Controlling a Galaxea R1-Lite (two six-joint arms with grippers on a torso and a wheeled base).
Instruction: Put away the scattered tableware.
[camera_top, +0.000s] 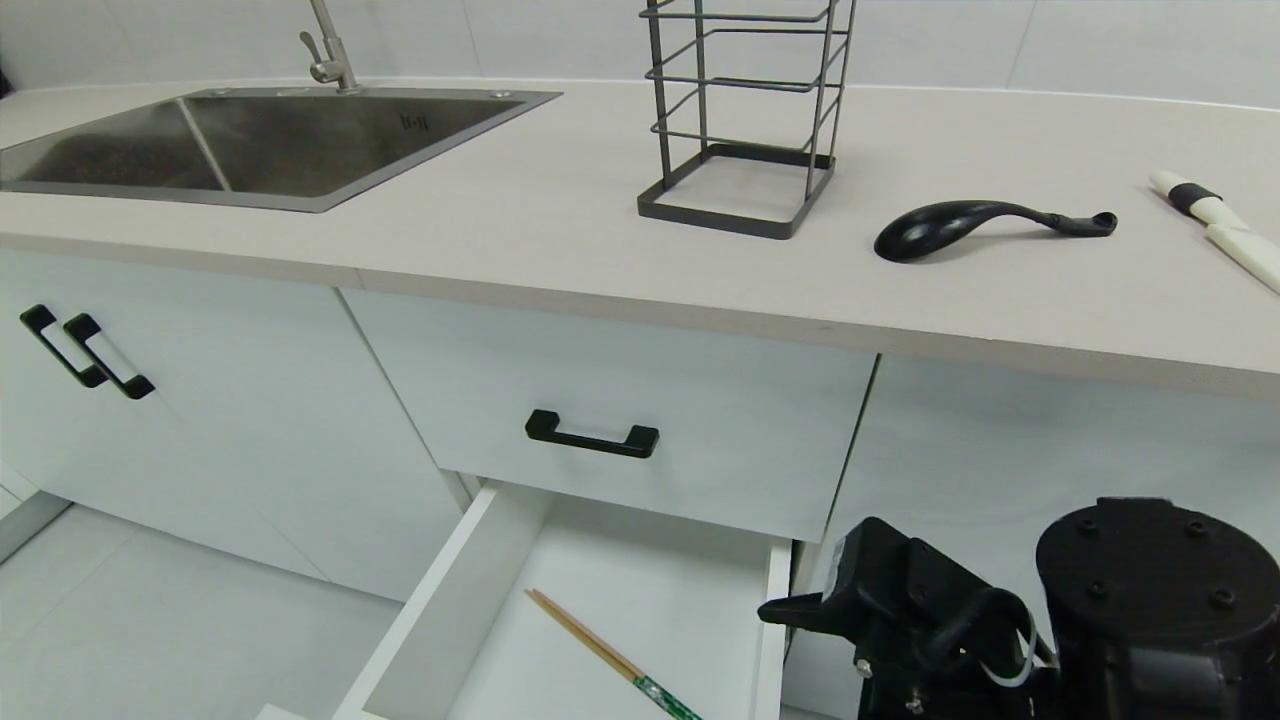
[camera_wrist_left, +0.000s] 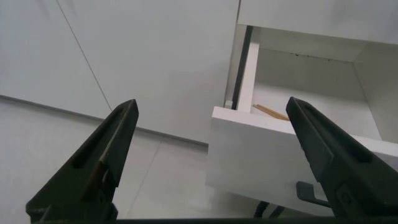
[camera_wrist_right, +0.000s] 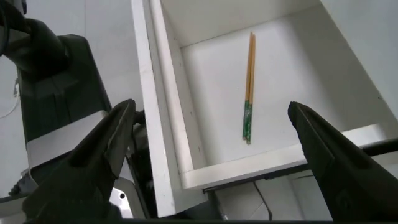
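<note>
chopsticks (camera_wrist_right: 249, 87) in the drawer (camera_wrist_right: 163, 124), spoon (camera_top: 920, 235) likely next
left hand (camera_wrist_left: 210, 104), right hand (camera_wrist_right: 210, 104) both released; right should rise to the desk (camera_top: 560, 230).

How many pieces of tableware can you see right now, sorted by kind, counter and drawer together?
Chopsticks: 2, in the open drawer
Black spoon: 1, on the counter
White utensil with a black band: 1, at the counter's right end
Total: 4

The left gripper (camera_wrist_left: 214, 167) hangs with its jaws spread wide and nothing between them. The right gripper (camera_wrist_right: 211, 167) points more sideways than down, equally wide apart and empty. The right arm (camera_top: 1000, 620) sits low.
</note>
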